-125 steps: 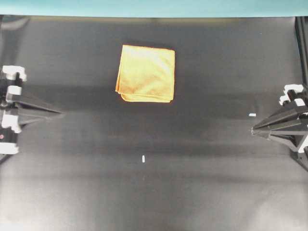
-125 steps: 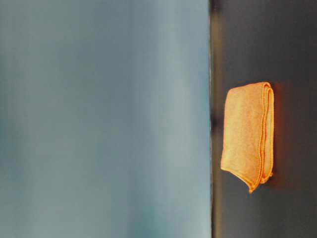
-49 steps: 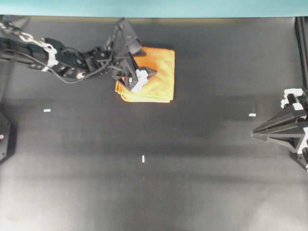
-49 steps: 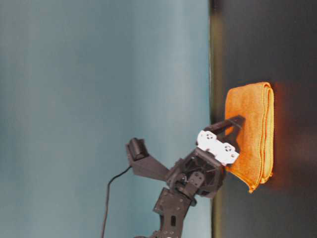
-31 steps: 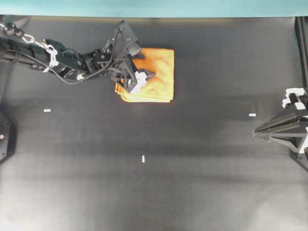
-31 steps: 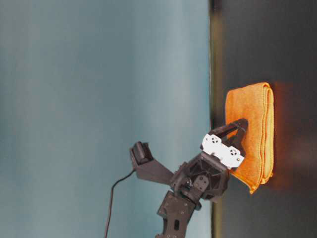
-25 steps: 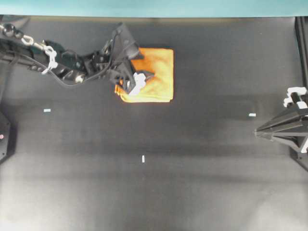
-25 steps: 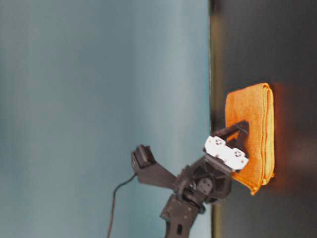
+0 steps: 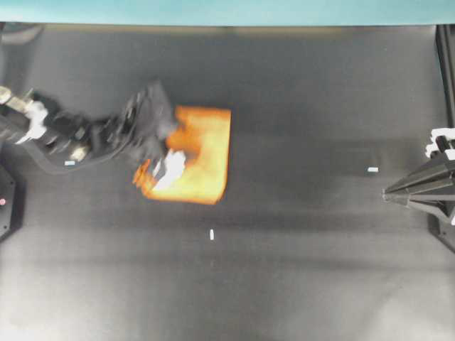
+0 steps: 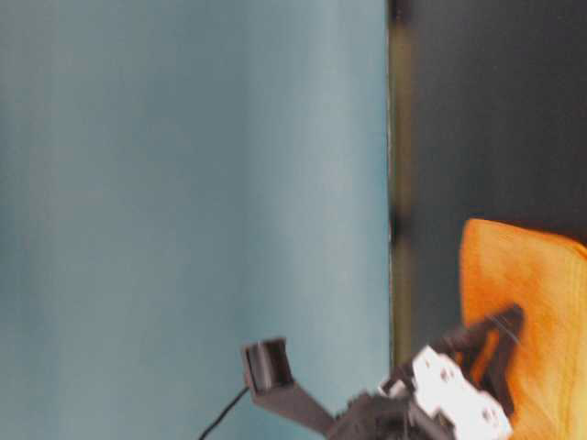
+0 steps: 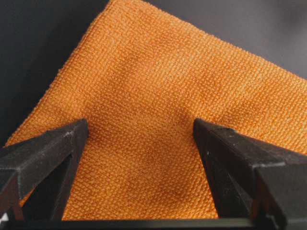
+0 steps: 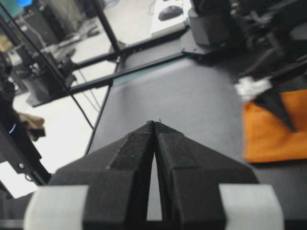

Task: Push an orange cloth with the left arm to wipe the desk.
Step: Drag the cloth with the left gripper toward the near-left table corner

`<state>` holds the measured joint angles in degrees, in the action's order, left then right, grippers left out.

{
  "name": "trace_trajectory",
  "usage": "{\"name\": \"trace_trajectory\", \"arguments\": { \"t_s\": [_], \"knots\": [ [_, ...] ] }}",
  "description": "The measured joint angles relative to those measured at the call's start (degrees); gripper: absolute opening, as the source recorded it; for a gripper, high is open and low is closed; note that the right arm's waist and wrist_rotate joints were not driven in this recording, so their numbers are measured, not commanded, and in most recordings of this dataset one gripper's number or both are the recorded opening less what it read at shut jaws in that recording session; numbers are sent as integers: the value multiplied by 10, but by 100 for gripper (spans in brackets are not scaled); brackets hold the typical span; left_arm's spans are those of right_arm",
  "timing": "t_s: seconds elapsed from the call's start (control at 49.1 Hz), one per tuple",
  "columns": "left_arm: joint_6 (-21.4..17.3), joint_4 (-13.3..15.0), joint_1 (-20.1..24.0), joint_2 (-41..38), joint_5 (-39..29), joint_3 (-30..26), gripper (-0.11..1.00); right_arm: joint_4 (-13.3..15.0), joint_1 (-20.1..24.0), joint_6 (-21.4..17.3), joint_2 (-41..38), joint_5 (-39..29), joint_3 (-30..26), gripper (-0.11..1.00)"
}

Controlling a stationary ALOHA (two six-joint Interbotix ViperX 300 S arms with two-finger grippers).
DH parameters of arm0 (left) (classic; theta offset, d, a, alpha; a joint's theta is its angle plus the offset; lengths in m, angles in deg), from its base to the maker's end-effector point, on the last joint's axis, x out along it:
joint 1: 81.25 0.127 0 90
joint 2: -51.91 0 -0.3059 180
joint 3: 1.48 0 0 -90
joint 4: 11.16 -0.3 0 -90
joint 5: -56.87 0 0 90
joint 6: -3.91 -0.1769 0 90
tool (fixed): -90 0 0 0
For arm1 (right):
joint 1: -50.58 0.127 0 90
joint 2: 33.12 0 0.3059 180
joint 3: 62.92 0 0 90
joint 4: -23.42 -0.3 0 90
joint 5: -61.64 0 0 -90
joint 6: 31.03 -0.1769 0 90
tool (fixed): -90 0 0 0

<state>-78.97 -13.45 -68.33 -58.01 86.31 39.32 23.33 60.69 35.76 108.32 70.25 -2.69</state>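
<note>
Left tool (image 11: 139, 129) has its fingers spread wide, tips pressed down on the orange cloth (image 9: 195, 160), gripping nothing. Cloth sits directly under and ahead of the tool on the desk (image 9: 320, 249). We'd keep steady downward pressure and push flat so it slides without bunching. Right tool (image 12: 154, 125) is closed, parked well apart.

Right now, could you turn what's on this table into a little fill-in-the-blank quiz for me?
1. The cloth is coloured ____.
2. The left gripper rests on the cloth with its jaws ____.
3. The right gripper has its jaws ____.
4. The desk is coloured ____.

Missing words: orange; open; shut; black.
</note>
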Motion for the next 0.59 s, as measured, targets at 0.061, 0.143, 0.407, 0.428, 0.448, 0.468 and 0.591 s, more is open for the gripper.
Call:
{"name": "trace_trajectory", "arguments": {
  "t_s": [0.061,0.143,0.407,0.428,0.448,0.468,0.591],
  "knots": [
    [0,0,-23,12,0,16,87,0,1,1,0,0,1,1],
    [2,0,-53,26,-1,35,87,0,1,0,1,0,1,1],
    [27,0,-156,50,-1,85,87,0,0,0,4,-1,1,1],
    [31,-1,-164,50,-1,86,87,0,1,0,4,-1,1,1],
    [33,0,-173,51,-1,87,87,0,1,0,5,0,1,1],
    [36,-1,-182,51,-2,88,87,0,1,1,5,-1,1,1],
    [54,-1,-242,51,-2,86,87,0,1,1,6,-1,1,1]
  ]
}}
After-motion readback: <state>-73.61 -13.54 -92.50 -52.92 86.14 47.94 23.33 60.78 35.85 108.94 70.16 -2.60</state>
